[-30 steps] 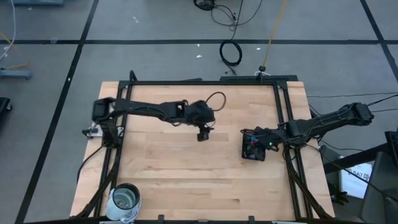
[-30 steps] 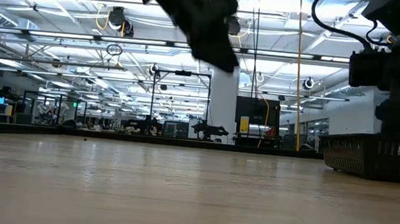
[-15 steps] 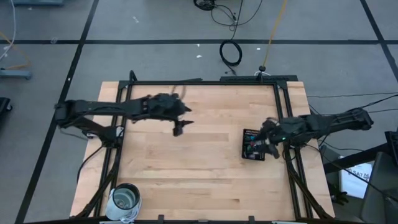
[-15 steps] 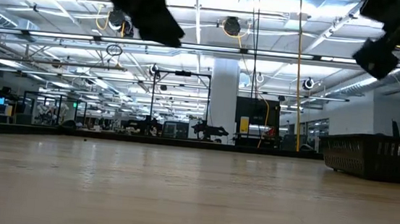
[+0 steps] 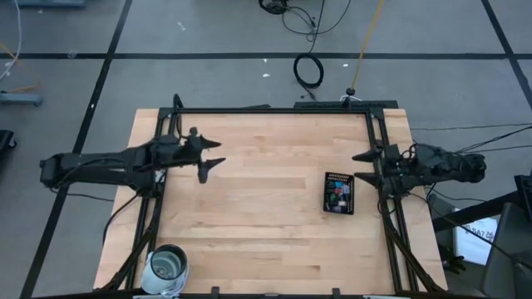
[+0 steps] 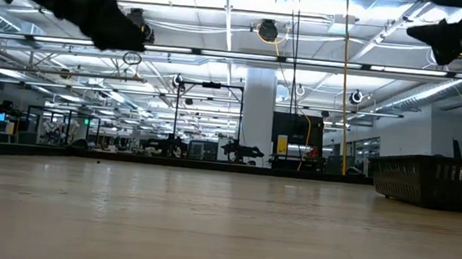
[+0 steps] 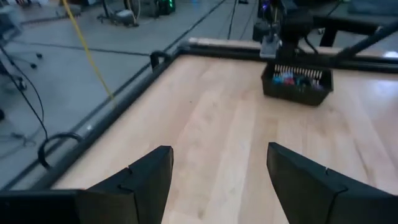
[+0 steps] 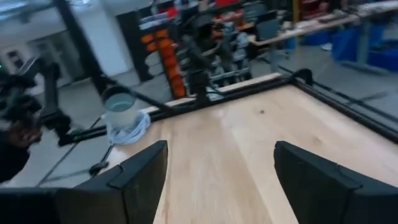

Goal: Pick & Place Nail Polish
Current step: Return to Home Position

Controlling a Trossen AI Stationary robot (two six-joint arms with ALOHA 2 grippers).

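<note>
Currently: homing step, judged nearly done. Wooden table (image 5: 266, 237). Left gripper (image 5: 214, 154), over left edge, jaws wide, empty. Right gripper (image 5: 357, 166), over right edge, jaws wide, empty. Black basket (image 5: 329, 189), right side. Nail polish (image 5: 338, 198), inside basket. Next: parking both arms.

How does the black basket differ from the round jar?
The basket is black and rectangular; the jar is round and pale. The basket holds nail polish bottles and sits by the open right gripper; the jar stands at a corner nearer the left gripper. Both rest on the wooden table.
</note>
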